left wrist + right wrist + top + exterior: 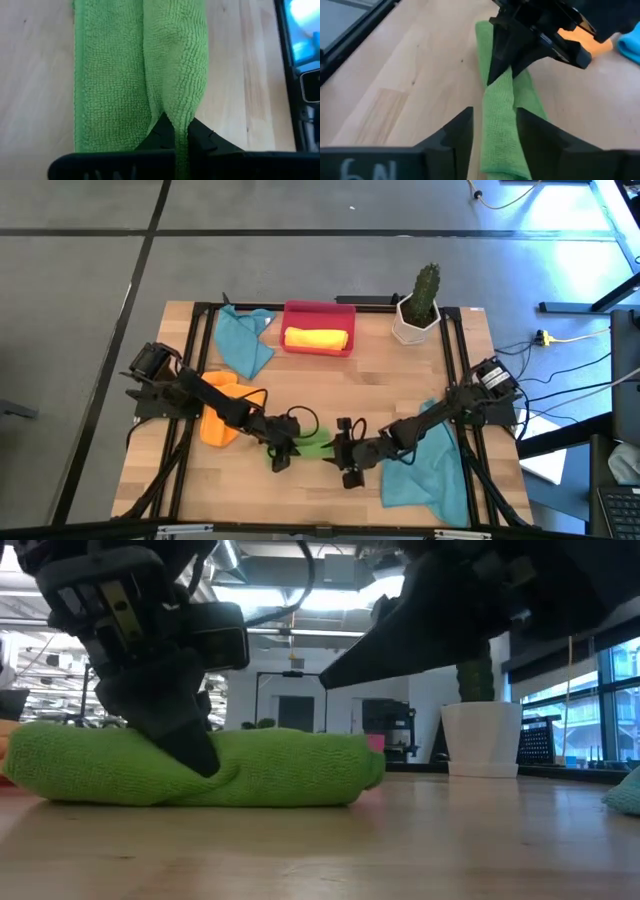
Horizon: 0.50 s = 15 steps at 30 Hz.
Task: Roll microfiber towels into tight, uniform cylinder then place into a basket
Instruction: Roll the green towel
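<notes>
A green microfiber towel (308,443), partly rolled along its length, lies on the table near the front edge between my two grippers. My left gripper (176,134) is shut on it near its middle. My right gripper (495,132) stands open at the towel's right end, one finger on each side of the raised roll (500,120). The red basket (318,312) stands at the far middle with a rolled yellow towel (318,338) in it. An orange towel (218,420) lies under my left arm, and teal towels (243,340) (425,468) lie far left and near right. My left gripper pinches a raised fold of the green towel (176,117) between its two fingers, near the roll's middle. The fingers slant down from the table's left, along the roll. The towel rests on the table (200,780). My right gripper: whether its fingers touch the towel I cannot tell.
A white pot with a cactus (418,308) stands at the far right, beside the basket. Black frame rails (462,370) run along the table's left, right and far sides. Bare wood (350,395) lies between the basket and the green towel.
</notes>
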Motion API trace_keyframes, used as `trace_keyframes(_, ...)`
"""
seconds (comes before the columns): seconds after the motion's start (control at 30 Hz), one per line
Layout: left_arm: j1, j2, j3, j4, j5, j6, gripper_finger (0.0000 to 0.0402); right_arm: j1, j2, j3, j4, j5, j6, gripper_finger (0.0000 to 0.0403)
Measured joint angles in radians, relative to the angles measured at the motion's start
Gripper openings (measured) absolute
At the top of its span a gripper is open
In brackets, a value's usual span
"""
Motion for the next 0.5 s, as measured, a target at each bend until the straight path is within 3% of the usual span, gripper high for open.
trace_keyframes(0.27, 0.009, 0.0, -0.069, 0.124, 0.011, -0.056, 0.0, -0.058, 0.105, 0.003, 0.08, -0.077, -0.003, 0.0063)
trace_keyframes(0.5, 0.007, 0.0, -0.079, 0.126, 0.014, -0.047, 0.0001, -0.13, 0.139, 0.008, 0.104, -0.078, 0.034, 0.0038)
